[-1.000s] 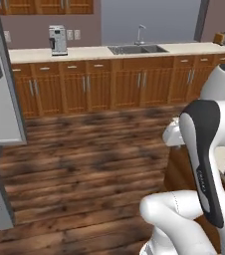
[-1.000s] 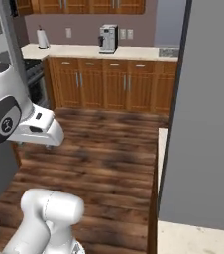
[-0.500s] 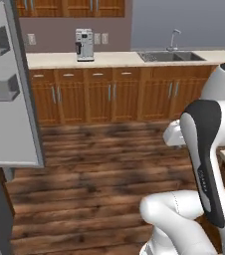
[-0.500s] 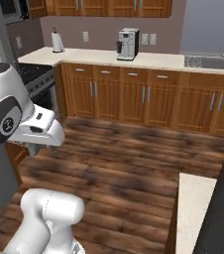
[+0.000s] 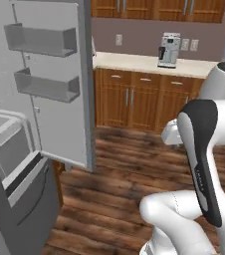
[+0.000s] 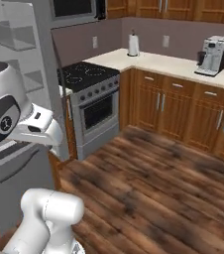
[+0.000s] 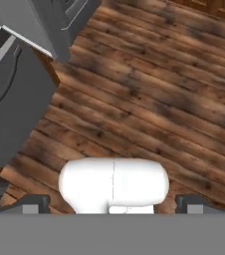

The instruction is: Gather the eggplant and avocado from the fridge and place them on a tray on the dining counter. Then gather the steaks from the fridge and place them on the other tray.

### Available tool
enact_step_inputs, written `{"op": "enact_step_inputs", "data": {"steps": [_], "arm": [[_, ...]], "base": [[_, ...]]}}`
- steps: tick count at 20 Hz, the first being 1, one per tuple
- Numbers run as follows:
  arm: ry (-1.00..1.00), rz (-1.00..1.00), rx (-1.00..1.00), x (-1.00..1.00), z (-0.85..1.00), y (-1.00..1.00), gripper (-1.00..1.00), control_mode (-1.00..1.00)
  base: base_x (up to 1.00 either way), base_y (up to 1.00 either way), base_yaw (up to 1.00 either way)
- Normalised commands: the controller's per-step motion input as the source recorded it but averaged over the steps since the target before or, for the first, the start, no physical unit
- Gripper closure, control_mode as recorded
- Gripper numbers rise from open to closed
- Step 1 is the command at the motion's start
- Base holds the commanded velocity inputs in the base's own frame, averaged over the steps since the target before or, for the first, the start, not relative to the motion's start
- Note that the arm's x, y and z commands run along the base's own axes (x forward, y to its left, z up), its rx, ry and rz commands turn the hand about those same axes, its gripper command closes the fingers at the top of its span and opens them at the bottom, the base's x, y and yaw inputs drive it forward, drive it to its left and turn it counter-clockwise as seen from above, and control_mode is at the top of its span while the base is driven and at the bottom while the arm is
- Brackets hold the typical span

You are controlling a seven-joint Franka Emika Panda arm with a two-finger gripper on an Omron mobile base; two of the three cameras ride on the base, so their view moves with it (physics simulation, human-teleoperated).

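One fridge (image 5: 15, 164) door stands swung wide, its long axis upright, shelves facing the room. Gripper (image 7: 113, 203) spread wide above the wood floor (image 7: 149, 99), holding nothing.

— What do we have on our left?
— The fridge (image 5: 15, 164), door (image 5: 55, 79) swung open, shelves on its inside.
— And behind it?
— The wall counter (image 5: 149, 63) carrying a coffee machine (image 5: 168, 50); the stove (image 6: 91, 101) sits left of that counter.

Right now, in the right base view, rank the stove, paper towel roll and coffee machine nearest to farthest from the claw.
1. Stove, left side, beside the claw.
2. Paper towel roll, on the counter corner behind the stove.
3. Coffee machine, far right on that counter.
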Motion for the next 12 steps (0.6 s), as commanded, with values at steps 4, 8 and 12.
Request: {"op": "enact_step_inputs", "data": {"steps": [4, 8, 12], "arm": [[0.00, 0.00, 0.00, 0.00, 0.00, 0.00, -1.00, 1.00], [0.00, 0.00, 0.00, 0.00, 0.00, 0.00, -1.00, 1.00], [0.00, 0.00, 0.00, 0.00, 0.00, 0.00, -1.00, 1.00]], "base": [[0.54, -0.24, 0.71], [0.47, -0.23, 0.72], [0.41, -0.21, 0.75]]}}
